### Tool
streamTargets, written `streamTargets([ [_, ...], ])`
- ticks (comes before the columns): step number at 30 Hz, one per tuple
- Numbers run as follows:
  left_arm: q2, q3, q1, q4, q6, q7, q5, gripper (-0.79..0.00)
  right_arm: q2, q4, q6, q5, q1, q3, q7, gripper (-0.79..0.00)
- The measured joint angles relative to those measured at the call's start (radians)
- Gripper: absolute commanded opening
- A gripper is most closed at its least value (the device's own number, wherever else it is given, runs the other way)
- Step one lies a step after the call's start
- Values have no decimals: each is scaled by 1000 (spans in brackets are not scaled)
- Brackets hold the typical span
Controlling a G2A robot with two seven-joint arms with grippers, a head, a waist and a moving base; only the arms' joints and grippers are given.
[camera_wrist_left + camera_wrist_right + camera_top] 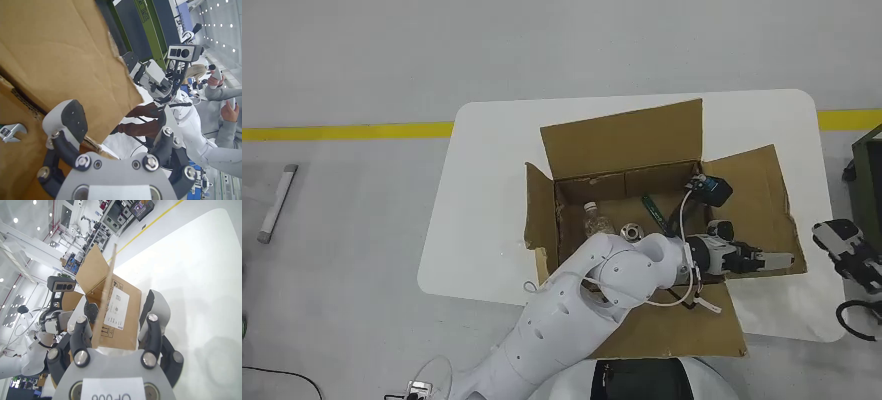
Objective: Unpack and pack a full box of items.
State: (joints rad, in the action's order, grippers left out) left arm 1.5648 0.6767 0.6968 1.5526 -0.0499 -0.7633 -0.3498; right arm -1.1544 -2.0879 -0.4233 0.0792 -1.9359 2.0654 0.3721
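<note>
Brown corrugated box [627,140] on rounded table [482,200]

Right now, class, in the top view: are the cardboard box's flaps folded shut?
No, the cardboard box has its flaps spread outward, and a plastic bottle and a wrench show inside it.

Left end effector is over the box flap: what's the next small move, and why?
Probably ease the left end effector about the right flap's edge for a grip: it is open and empty, while the flap is still spread outward.
</note>
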Motion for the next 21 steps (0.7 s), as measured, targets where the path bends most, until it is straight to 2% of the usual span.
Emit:
streamTargets([
  [2,1,1,2,0,3,-6,-3,0,0,-7,0,-7,8,4,4,-179],
  [5,1,3,5,0,4,-14,-6,0,2,-16,-2,17,13,5,31,-283],
  [6,2,3,6,0,5,-15,-6,0,2,-14,1,25,13,1,37,-394],
  [8,3,5,8,0,5,-19,-6,0,2,-7,11,41,14,-17,42,-496],
  [9,3,5,8,-1,3,-20,-7,0,2,-6,13,50,15,-24,42,-520],
  [12,3,10,11,0,-2,-24,-11,0,-1,2,16,68,14,-50,33,-767],
  [13,3,12,12,1,-3,-25,-13,0,-1,5,16,72,14,-56,30,-785],
  [21,0,35,20,23,-6,-34,-41,0,-3,14,16,94,19,-86,27,-785],
])
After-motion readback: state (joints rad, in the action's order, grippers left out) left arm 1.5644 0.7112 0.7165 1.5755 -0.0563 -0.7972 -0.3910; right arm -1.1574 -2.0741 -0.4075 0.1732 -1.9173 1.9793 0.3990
